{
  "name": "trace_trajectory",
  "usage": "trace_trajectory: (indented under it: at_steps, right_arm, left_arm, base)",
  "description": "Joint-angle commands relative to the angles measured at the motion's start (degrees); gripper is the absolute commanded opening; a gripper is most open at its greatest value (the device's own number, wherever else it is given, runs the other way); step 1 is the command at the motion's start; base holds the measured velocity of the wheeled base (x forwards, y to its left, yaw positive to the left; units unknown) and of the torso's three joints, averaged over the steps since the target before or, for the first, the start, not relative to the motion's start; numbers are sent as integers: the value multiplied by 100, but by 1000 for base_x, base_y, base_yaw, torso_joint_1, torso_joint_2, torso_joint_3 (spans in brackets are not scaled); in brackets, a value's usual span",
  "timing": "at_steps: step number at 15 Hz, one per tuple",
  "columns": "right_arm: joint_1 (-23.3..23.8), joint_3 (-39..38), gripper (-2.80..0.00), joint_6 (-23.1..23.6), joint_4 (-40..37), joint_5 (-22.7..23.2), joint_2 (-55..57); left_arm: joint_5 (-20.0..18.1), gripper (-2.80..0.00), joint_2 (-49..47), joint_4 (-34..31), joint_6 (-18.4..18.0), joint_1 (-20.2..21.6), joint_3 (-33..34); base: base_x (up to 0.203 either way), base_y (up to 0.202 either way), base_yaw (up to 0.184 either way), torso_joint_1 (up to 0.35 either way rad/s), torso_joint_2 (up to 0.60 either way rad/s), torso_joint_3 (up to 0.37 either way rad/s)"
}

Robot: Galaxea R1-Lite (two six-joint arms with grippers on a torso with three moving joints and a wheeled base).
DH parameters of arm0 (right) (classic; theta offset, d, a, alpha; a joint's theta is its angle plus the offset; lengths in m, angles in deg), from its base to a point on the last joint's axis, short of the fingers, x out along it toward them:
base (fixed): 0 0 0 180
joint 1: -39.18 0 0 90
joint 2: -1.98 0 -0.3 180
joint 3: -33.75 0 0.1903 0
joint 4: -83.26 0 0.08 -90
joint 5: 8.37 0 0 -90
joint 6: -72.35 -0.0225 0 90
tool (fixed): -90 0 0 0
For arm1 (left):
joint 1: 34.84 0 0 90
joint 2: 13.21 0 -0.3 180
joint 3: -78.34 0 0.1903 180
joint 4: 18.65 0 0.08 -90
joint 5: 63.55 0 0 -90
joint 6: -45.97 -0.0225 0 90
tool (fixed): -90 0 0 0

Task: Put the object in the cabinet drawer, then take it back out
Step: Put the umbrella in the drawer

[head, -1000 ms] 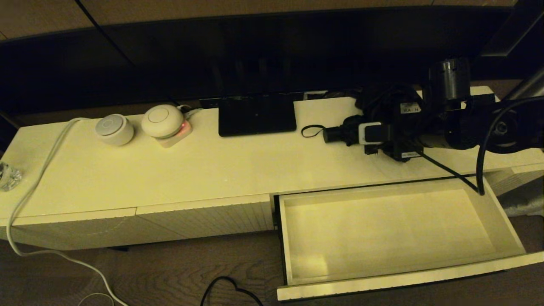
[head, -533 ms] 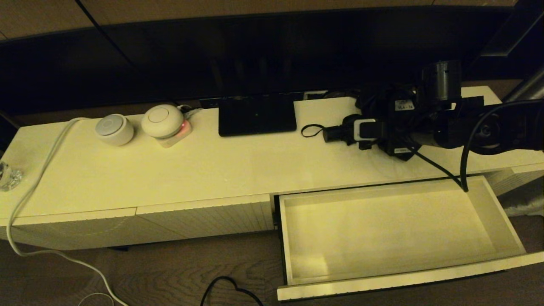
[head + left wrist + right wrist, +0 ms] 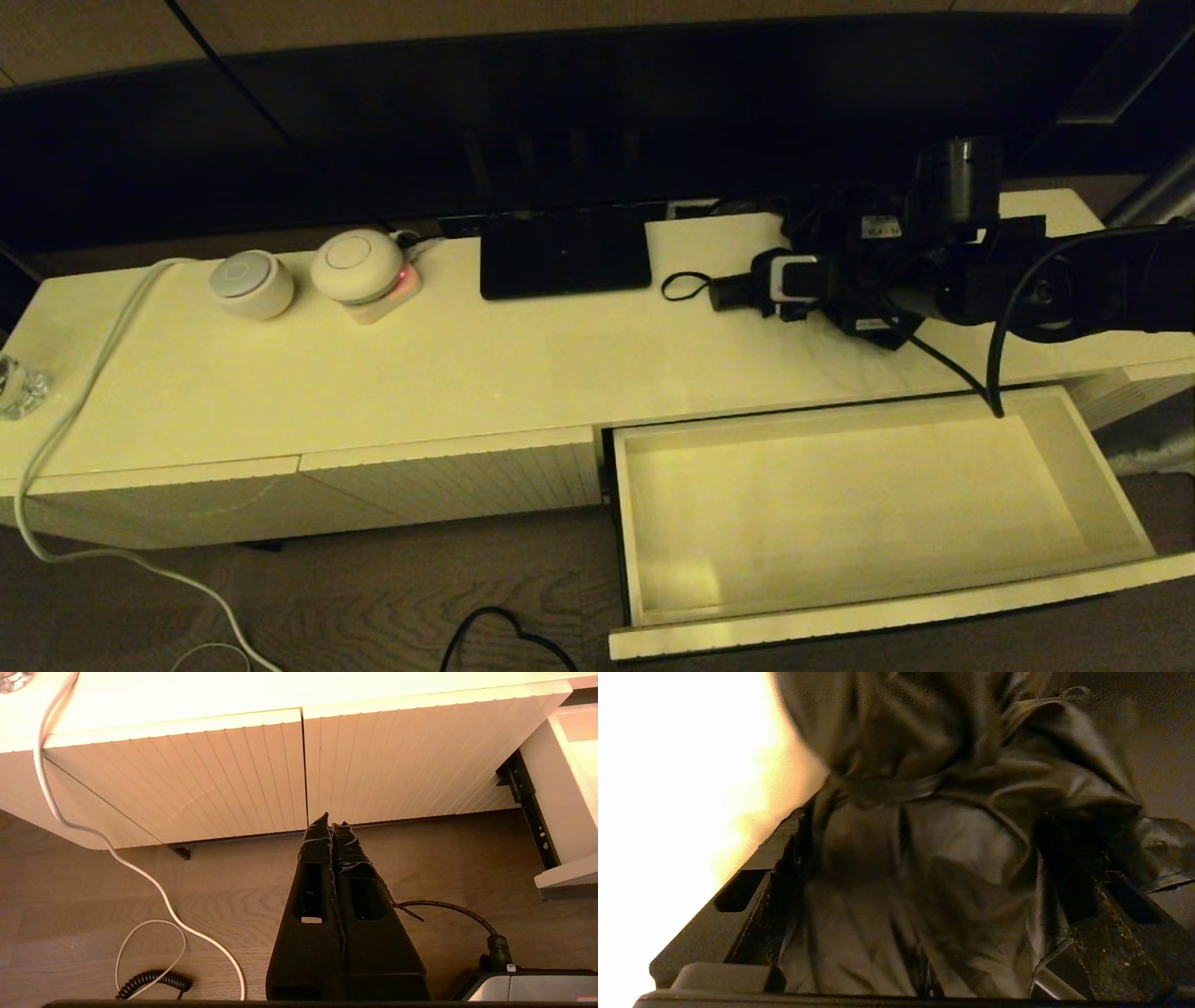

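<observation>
The black folding umbrella (image 3: 739, 293) lies on the cream cabinet top (image 3: 523, 373) at the back right, its handle and thin wrist loop (image 3: 681, 285) pointing left. My right gripper (image 3: 794, 285) is down over its bunched fabric and open, one finger on each side. In the right wrist view the fabric (image 3: 952, 868) fills the gap in the right gripper (image 3: 924, 826). The cabinet drawer (image 3: 840, 621) stands pulled out below, nothing inside. My left gripper (image 3: 331, 821) is shut and parked low before the ribbed cabinet front (image 3: 233, 779).
A flat black box (image 3: 565, 252) sits at the back middle, two round white devices (image 3: 250, 283) (image 3: 358, 266) to its left. A white cable (image 3: 84, 392) runs over the left end to the floor. A dark screen rises behind the cabinet.
My right arm has slid left and toward the back, bringing the gripper further over the umbrella. The umbrella and the drawer have not moved.
</observation>
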Motion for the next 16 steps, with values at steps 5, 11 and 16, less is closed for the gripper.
trace_trajectory:
  at_steps: [5,11,16]
  right_arm:
    - [-4,-12,0,41,254,-10,89]
    - [-4,-55,-280,24,254,-89,97]
    - [-4,-141,-280,-214,369,-97,141]
  left_arm:
    - [0,-280,0,-1,-2,2,9]
    - [0,-280,0,-1,-2,2,9]
    - [0,-280,0,-1,-2,2,9]
  base:
    - [0,0,0,0,0,0]
    - [0,0,0,0,0,0]
    - [0,0,0,0,0,0]
